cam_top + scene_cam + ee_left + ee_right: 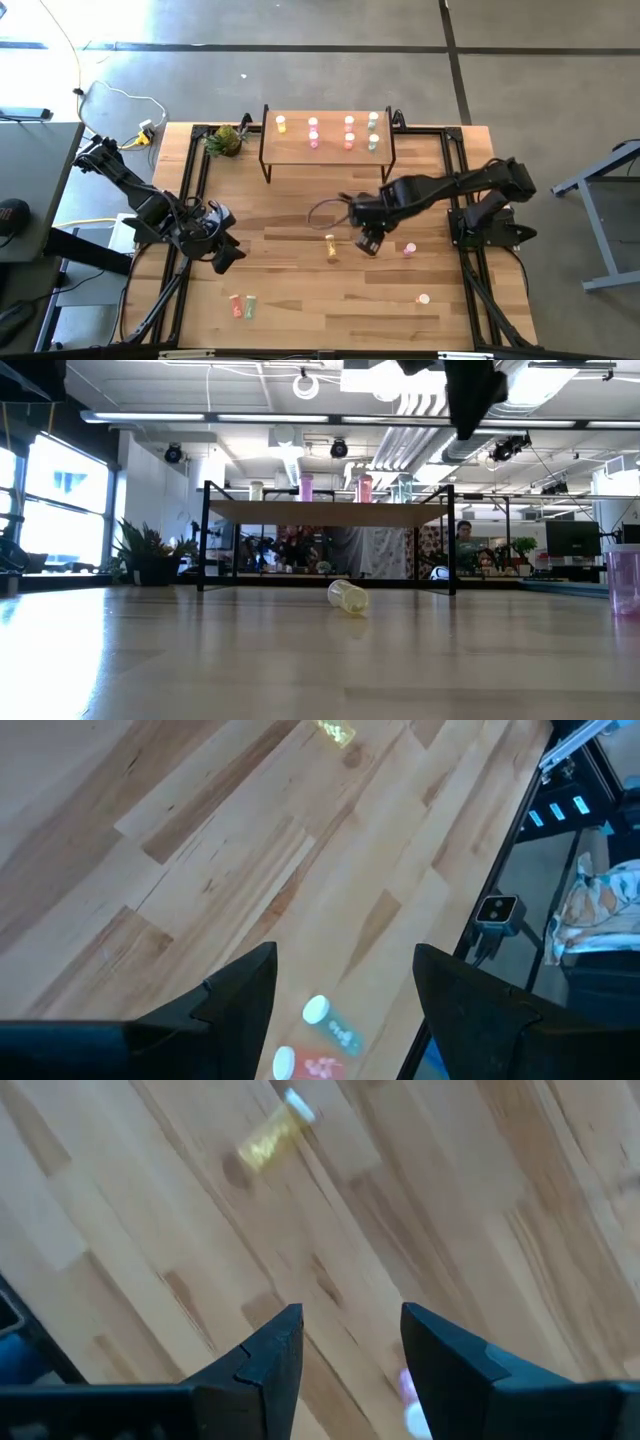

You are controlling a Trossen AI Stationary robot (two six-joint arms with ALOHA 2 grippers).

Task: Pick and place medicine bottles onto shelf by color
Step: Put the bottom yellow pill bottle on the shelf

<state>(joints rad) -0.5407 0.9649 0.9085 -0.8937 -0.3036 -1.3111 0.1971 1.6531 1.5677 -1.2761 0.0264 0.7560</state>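
The shelf (328, 147) stands at the table's far edge and carries one yellow, several pink and two green medicine bottles. On the table, a yellow bottle (331, 245) (348, 597) (270, 1135) lies on its side. Two pink bottles (409, 249) (423, 298) sit to the right. A red bottle (237, 306) (310, 1066) and a green one (251, 306) (337, 1031) lie side by side near the near edge. My right gripper (368, 241) (350, 1312) hovers open just right of the yellow bottle. My left gripper (222, 256) (345, 955) waits open at the left.
A green-yellow pineapple-like object (226, 140) sits left of the shelf. Black frame rails (196, 190) run along the table's left and right sides. A thin dark loop (325, 212) of cable hangs at my right gripper. Bare wood stretches between the yellow bottle and the shelf.
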